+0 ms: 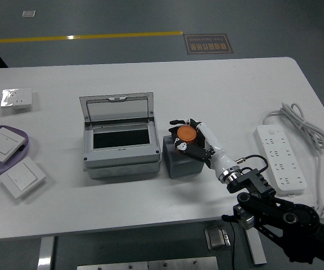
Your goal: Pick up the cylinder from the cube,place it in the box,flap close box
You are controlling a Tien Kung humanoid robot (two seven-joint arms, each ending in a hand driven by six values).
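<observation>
The small orange cylinder [186, 133] sits in the curl of my right robot hand [189, 140], the fingers wrapped round its sides, above the top of the dark grey cube [180, 163]. I cannot tell whether its base is touching the cube or has cleared it. The cube stands on the white desk [229, 95], just beside the right wall of the grey plastic box [121, 152], whose clear hinged flap [116, 108] stands up at the back, leaving the dark opening free.

What worries me from here is the grip — the cylinder is short and smooth-looking, and though I hold it in the curl of my hand, a quick sideways swing toward the box could let it twist or drop onto the desk between cube and box. If I carry it too low, it could knock the box's near rim, or my fingers could drag the cube along. Reaching too far back might also nudge the flap shut before the cylinder is inside.

Further out lie a white power strip [280, 156] with its cord on the right, and white wall switches [21, 177] by a lilac plate [25, 147] on the left — all well apart from my path.
</observation>
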